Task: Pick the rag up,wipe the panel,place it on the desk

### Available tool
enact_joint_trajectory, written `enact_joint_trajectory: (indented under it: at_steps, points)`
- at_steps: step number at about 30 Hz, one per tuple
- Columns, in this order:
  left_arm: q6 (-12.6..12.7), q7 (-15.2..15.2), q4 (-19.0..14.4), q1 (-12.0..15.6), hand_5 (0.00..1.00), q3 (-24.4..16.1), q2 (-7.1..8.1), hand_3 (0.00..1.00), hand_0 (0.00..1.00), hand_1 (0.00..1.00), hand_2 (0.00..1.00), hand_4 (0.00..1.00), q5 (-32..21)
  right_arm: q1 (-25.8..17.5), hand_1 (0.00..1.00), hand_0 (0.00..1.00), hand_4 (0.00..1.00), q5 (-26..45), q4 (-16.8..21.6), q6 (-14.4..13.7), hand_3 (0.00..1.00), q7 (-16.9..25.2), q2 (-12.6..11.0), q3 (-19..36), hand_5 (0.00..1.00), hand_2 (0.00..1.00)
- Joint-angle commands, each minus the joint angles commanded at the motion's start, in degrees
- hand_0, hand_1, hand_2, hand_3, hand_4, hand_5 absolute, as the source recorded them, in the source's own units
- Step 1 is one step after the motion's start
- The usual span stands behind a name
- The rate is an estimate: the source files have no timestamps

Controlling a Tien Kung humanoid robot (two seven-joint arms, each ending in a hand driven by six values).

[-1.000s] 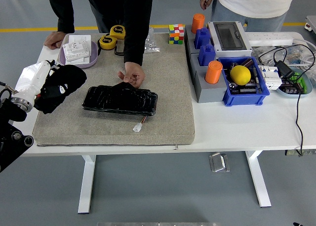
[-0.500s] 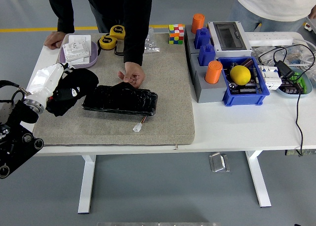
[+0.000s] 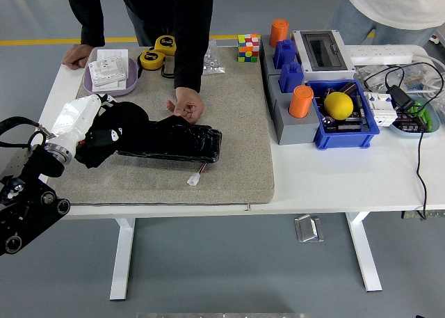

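The left robot hand (image 3: 104,126) reaches in over the grey mat (image 3: 236,137) with its fingers closed around the black rag (image 3: 115,130), which is bunched up and pressed onto the left end of the black panel (image 3: 177,140). The panel lies flat on the mat, a small white connector (image 3: 194,180) on a wire just in front of it. From the far side of the tabletop (image 3: 334,172) a person's hand (image 3: 186,107) pinches the panel's rear edge, while the person's other hand (image 3: 75,54) rests by the purple tray (image 3: 128,81). To the panel's right stands a blue bin (image 3: 348,133) holding a yellow ball (image 3: 338,105).
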Motion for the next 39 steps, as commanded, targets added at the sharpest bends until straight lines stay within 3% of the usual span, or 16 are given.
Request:
enact_joint_trajectory:
  at_steps: [39]
  points:
    - [0.5, 0.4, -0.2, -4.6, 0.002, 6.9, -5.80, 0.552, 0.323, 0.180, 0.550, 0.472, -0.2, 0.5, 0.691, 0.791, 0.998, 0.3, 0.0, 0.3, 0.661, -0.1, -1.0, -1.1, 0.503, 0.720]
